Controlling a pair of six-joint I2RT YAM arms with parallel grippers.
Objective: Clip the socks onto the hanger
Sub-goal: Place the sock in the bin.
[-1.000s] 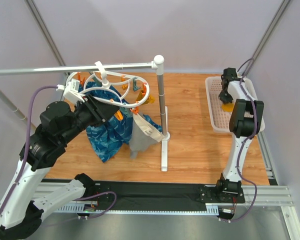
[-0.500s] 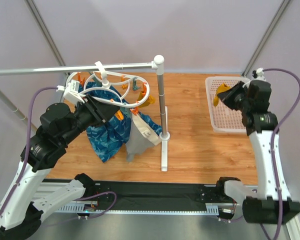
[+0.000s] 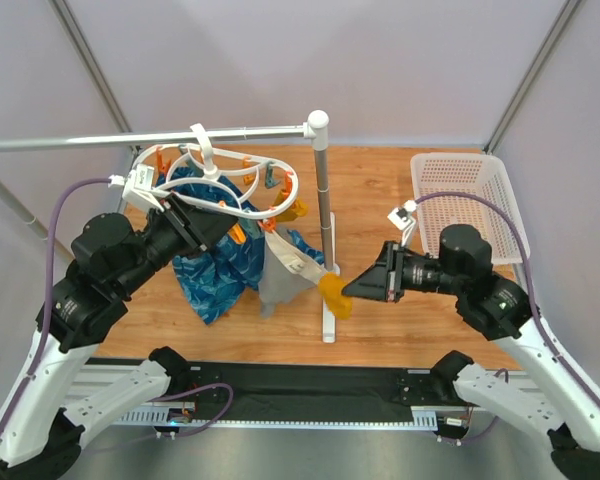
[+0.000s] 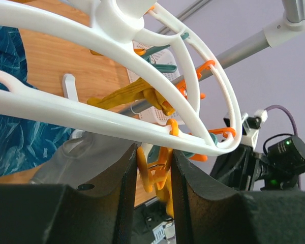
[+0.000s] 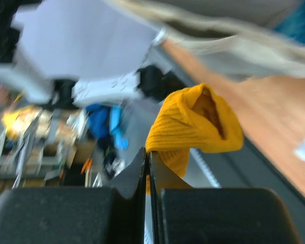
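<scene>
While the right gripper [image 3: 348, 292] was pinched shut on the held sock [image 3: 335, 297], the fabric hung in a bunch below and to the right of the hanger [image 3: 230, 185]. It was close beside the stand post [image 3: 325, 220] and touched no clip. The left gripper [image 4: 155, 175] had its two fingers pressed against either side of one orange clip [image 4: 153, 168] on the outer ring, apparently squeezing it. A hung sock [image 4: 134, 94] dangled from another clip farther round. To do the step well, an edge of the sock, rather than its bunched middle, should probably be fed upward into the clip's mouth, clear of the grey garment [image 3: 285, 265]. The left fingers ought to let go only once fabric sat deep in the clip. The ring might swing if pushed, so a gentle approach seemed wise.
</scene>
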